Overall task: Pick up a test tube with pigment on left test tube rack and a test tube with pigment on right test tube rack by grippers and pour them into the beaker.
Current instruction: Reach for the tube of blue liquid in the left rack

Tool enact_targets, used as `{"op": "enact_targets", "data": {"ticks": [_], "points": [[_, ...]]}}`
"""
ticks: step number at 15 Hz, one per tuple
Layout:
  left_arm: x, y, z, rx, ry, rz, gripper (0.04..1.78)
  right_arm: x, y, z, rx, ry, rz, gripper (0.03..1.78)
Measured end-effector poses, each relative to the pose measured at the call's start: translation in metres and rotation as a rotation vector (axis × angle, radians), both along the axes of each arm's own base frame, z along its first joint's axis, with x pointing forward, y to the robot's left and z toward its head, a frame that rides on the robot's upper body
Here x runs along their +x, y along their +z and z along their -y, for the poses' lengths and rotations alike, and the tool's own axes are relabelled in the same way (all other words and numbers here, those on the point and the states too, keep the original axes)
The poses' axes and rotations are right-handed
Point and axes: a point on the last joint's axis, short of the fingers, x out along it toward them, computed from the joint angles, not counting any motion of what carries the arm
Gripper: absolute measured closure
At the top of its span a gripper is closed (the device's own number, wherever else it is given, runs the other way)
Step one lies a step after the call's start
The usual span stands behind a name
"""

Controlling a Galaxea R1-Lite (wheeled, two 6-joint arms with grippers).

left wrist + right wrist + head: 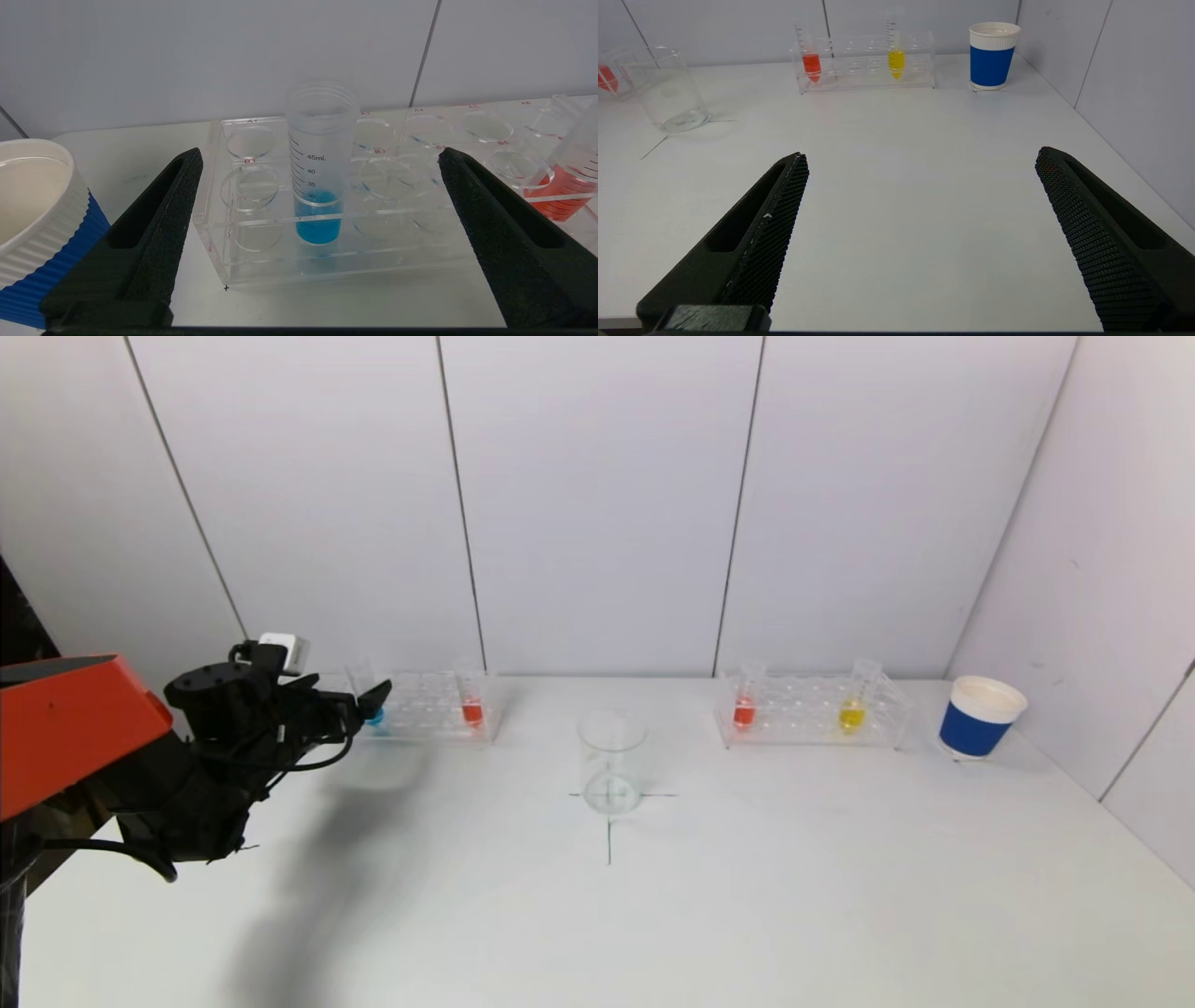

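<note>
One blue tube (320, 163) is what your left gripper (320, 158) is lined up on: it stands upright in the left rack (336, 261), second hole along from the rack's outer end, near the table's (747, 915) back edge. It looks like thin clear plastic, light, only the bottom part filled with pigment, and smooth, so I'd guess it can slip or tip if you squeeze too low. Best bet is grabbing the bare wall above the liquid and above the rack's top plate, below the threaded mouth, then lifting straight up so it clears the hole without dragging the rack along.

Left jaws are spread wide, holding nothing, one on each side of the tube and not touching it; the arm reaches in level from the table's left edge.

Your right gripper (920, 186) is also wide open and empty, hanging over bare table well short of the right rack (864, 63). The beaker (611, 761) sits mid-table between the racks.
</note>
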Motion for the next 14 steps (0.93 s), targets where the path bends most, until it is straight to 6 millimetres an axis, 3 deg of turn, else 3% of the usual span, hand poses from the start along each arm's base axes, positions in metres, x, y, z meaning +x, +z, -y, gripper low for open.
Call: {"op": "enact_targets", "data": {"ticks": [14], "points": [[0.017,0.000,-0.001,0.011,0.003,0.043,0.06,0.000,0.000,0.000,0.000,0.000,0.000,0.04]]}}
